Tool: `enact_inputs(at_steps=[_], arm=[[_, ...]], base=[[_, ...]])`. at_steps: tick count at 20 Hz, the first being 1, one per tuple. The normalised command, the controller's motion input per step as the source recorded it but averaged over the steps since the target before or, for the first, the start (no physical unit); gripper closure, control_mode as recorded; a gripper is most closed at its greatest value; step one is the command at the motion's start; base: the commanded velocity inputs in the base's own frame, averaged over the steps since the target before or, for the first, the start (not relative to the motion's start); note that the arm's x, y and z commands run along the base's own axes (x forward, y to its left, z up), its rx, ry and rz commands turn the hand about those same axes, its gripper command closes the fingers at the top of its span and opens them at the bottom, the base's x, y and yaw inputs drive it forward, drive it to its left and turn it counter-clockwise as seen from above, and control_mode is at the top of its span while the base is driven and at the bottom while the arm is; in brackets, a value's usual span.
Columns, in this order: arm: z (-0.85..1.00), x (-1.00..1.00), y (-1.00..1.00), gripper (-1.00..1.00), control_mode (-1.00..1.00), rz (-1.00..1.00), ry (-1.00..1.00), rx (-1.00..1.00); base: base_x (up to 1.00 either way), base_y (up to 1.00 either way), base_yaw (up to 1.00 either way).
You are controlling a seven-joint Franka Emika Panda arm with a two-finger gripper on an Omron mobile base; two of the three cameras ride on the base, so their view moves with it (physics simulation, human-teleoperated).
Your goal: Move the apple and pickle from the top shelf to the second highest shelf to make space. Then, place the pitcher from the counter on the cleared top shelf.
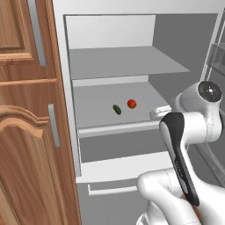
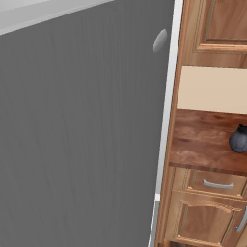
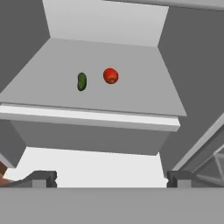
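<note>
The red apple (image 1: 131, 103) (image 3: 110, 75) and the dark green pickle (image 1: 117, 109) (image 3: 82, 81) lie side by side, a little apart, on the second highest shelf (image 1: 94, 103) (image 3: 131, 98). The top shelf (image 1: 123, 63) above them is bare. In the hand view my gripper (image 3: 111, 179) stands open in front of and below that shelf's white edge, nothing between its fingertips (image 3: 43, 177). The dark grey pitcher (image 2: 239, 139) stands on the red-brown counter (image 2: 200, 140) to the right of the fridge.
The open grey fridge door (image 2: 82, 125) rises between the fridge and the counter. Tall wooden cabinets (image 1: 26, 132) flank the fridge on the left. Door bins (image 1: 217, 57) show at the right. A lower white shelf (image 3: 87, 162) lies under the gripper.
</note>
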Motion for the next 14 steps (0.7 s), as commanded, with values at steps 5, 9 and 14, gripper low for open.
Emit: enact_inputs(at_steps=[5,9,14], arm=[[0.0,0.0,0.0,-1.0,-1.0,0.0,0.0,0.0],[0.0,0.0,0.0,-1.0,1.0,0.0,0.0,0.0],[0.0,0.0,0.0,-1.0,1.0,0.0,0.0,0.0]], base=[[0.0,0.0,0.0],[0.01,0.01,-0.01],[0.22,0.3,-0.14]])
